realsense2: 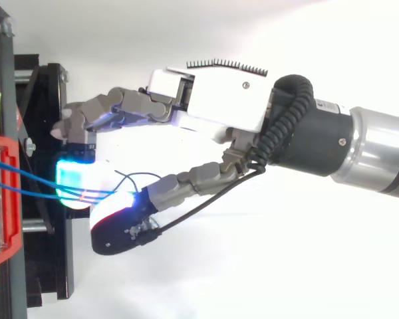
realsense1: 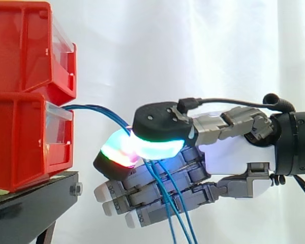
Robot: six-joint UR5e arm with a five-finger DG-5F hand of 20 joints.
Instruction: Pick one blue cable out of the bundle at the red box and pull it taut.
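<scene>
ok so the robot hand (realsense1: 221,152) is clamped on the cables (realsense1: 99,111) right now. thumb (realsense1: 157,124) on top, one glowing fingertip (realsense1: 117,152) underneath, and the blue strands squeezed between those two pads. the other fingers (realsense1: 142,198) are just stretched out below, not holding anything. from above it's the same story: the blue lines run from the bin straight into the pinch. honestly i can't tell if it has one strand or the lot. it looks like more than one goes through the pinch, which isn't what the job asks for.

where the cables are: they come out of the top front of the lower bin (realsense1: 20,147) and bow over in a soft arc to the pinch, which is near the bin. then the free ends hang down past the fingers and off the bottom of the side view. that arc says to me they're not taut yet, so i'd guess the pull away from the bin is the bit left. pinching close to the bin makes sense, since it's a short run with less slack to take up. a pad-on-pad grip is about the only way to hold something that thin without it sliding.

surface/room: two red bins stacked, the upper bin (realsense1: 25,46) sitting on the lower one, both on a black bench (realsense1: 35,203). white curtain (realsense1: 193,51) behind everything.
</scene>
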